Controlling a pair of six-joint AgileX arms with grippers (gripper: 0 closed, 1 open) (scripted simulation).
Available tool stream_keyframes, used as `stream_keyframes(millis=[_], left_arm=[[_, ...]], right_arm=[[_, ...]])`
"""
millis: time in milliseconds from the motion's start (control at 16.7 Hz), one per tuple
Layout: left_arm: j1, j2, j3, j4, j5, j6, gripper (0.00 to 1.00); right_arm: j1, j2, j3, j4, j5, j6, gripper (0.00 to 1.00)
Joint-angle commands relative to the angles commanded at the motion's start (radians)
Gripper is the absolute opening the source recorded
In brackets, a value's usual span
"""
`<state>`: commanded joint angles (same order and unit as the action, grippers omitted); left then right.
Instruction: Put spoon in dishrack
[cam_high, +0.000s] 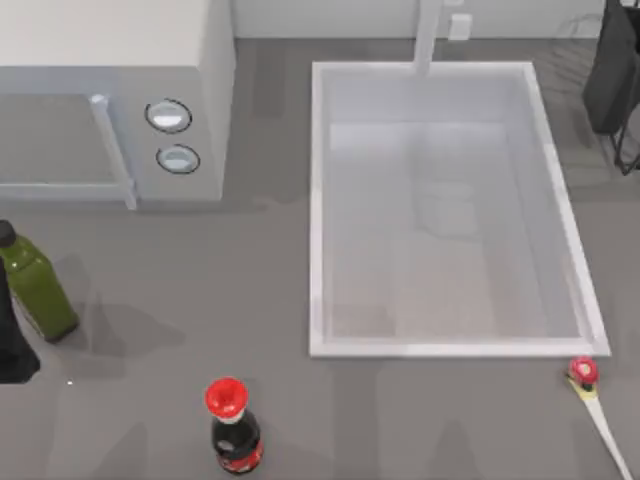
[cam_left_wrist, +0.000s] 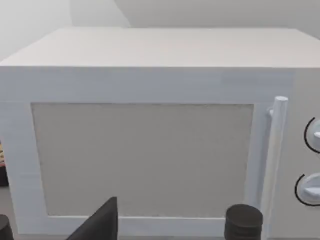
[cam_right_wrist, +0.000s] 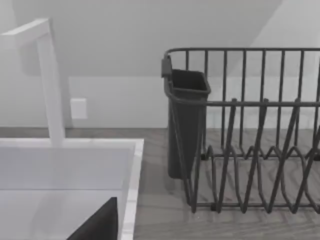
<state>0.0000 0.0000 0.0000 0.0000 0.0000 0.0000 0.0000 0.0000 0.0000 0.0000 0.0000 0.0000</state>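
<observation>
The sink (cam_high: 440, 210) sits in the middle of the table, a faucet (cam_high: 428, 35) at its far rim. The microwave (cam_high: 110, 100) stands to its left. The dishrack (cam_high: 615, 75) stands at the far right, beside the sink, a cup (cam_right_wrist: 185, 125) apparently hung on its near corner. The spoon (cam_high: 595, 400) lies before the sink's near right corner. One bottle (cam_high: 232, 425) stands at the near edge, another (cam_high: 35, 285) at the left, before the microwave.

white microwave (cam_high: 110, 90) at back left, sink (cam_high: 320, 210) in the middle, green bottle (cam_high: 35, 285) left, red-capped bottle (cam_high: 233, 430) in front.
</observation>
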Motion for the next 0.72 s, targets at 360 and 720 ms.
stream_keyframes(millis=[360,720], left_arm=[[0.0,0.0,0.0,0.0,0.0,0.0,1.0],[0.0,0.0,0.0,0.0,0.0,0.0,1.0]], right_arm=[[0.037,0.11,0.096,-0.105,0.005,0.022,1.0],[0.167,0.582,0.394,-0.47,0.003,0.098,1.0]])
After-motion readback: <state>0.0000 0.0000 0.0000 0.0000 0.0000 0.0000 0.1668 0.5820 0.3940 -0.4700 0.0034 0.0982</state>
